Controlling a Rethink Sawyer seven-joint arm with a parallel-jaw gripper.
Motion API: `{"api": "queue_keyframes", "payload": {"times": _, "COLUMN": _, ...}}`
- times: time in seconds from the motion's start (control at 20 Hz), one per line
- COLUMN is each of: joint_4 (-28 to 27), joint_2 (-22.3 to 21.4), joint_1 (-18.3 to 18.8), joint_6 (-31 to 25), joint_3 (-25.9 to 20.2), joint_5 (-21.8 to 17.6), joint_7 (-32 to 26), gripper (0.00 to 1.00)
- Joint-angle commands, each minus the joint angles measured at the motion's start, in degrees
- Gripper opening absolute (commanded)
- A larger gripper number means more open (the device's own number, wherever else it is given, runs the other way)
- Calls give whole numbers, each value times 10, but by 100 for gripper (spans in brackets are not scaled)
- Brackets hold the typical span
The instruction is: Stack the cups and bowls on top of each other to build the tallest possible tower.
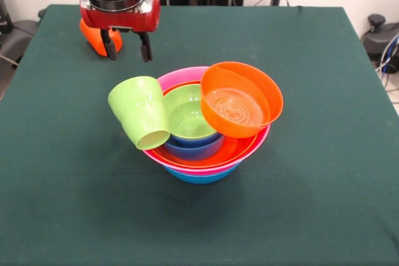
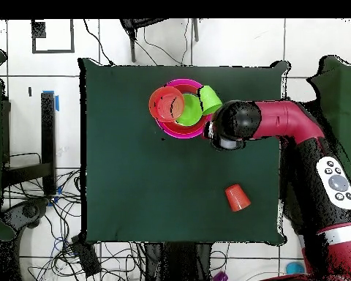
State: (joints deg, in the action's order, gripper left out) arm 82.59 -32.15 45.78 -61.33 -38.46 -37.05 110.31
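our hand [image 1: 128, 47] hangs at upper left of the front view, fingers apart and empty. below it, at centre, we see the tower [image 1: 209, 154] with the lime green cup [image 1: 141, 119] tilted on its left rim. an orange cup [image 2: 237, 197] lies apart on the bench [image 1: 312, 154].

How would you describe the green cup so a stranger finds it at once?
On the dark green table stands one pile of bowls. The green cup leans tilted on its rim, nearest the claw. It is taller than wide, unlike the green bowl beside it.
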Motion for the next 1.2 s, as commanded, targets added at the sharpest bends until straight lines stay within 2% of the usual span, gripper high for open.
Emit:
{"api": "queue_keyframes", "payload": {"times": 0.05, "joint_4": -39, "joint_2": 28, "joint_1": -21, "joint_6": -44, "joint_3": 30, "joint_5": -48, "joint_7": -137, "gripper": 100}}
{"api": "queue_keyframes", "payload": {"times": 0.2, "joint_4": -79, "joint_2": 48, "joint_1": -33, "joint_6": -69, "joint_3": 28, "joint_5": -57, "joint_7": -159, "gripper": 100}}
{"api": "queue_keyframes", "payload": {"times": 0.4, "joint_4": -125, "joint_2": 78, "joint_1": -44, "joint_6": -65, "joint_3": 24, "joint_5": -70, "joint_7": -168, "gripper": 100}}
{"api": "queue_keyframes", "payload": {"times": 0.5, "joint_4": -126, "joint_2": 74, "joint_1": -45, "joint_6": -61, "joint_3": 21, "joint_5": -71, "joint_7": -173, "gripper": 100}}
{"api": "queue_keyframes", "payload": {"times": 0.7, "joint_4": -115, "joint_2": 58, "joint_1": -39, "joint_6": -63, "joint_3": 5, "joint_5": -47, "joint_7": -178, "gripper": 100}}
{"api": "queue_keyframes", "payload": {"times": 0.8, "joint_4": -112, "joint_2": 62, "joint_1": -38, "joint_6": -37, "joint_3": 5, "joint_5": -44, "joint_7": -158, "gripper": 100}}
{"api": "queue_keyframes", "payload": {"times": 0.95, "joint_4": -64, "joint_2": 34, "joint_1": -24, "joint_6": -9, "joint_3": 7, "joint_5": -32, "joint_7": -125, "gripper": 100}}
{"api": "queue_keyframes", "payload": {"times": 1.0, "joint_4": -16, "joint_2": -1, "joint_1": -15, "joint_6": -4, "joint_3": 9, "joint_5": -20, "joint_7": -107, "gripper": 100}}
{"api": "queue_keyframes", "payload": {"times": 1.1, "joint_4": 22, "joint_2": -27, "joint_1": -4, "joint_6": -2, "joint_3": 6, "joint_5": -10, "joint_7": -108, "gripper": 100}}
{"api": "queue_keyframes", "payload": {"times": 1.2, "joint_4": 26, "joint_2": -26, "joint_1": -1, "joint_6": 6, "joint_3": 4, "joint_5": -12, "joint_7": -108, "gripper": 100}}
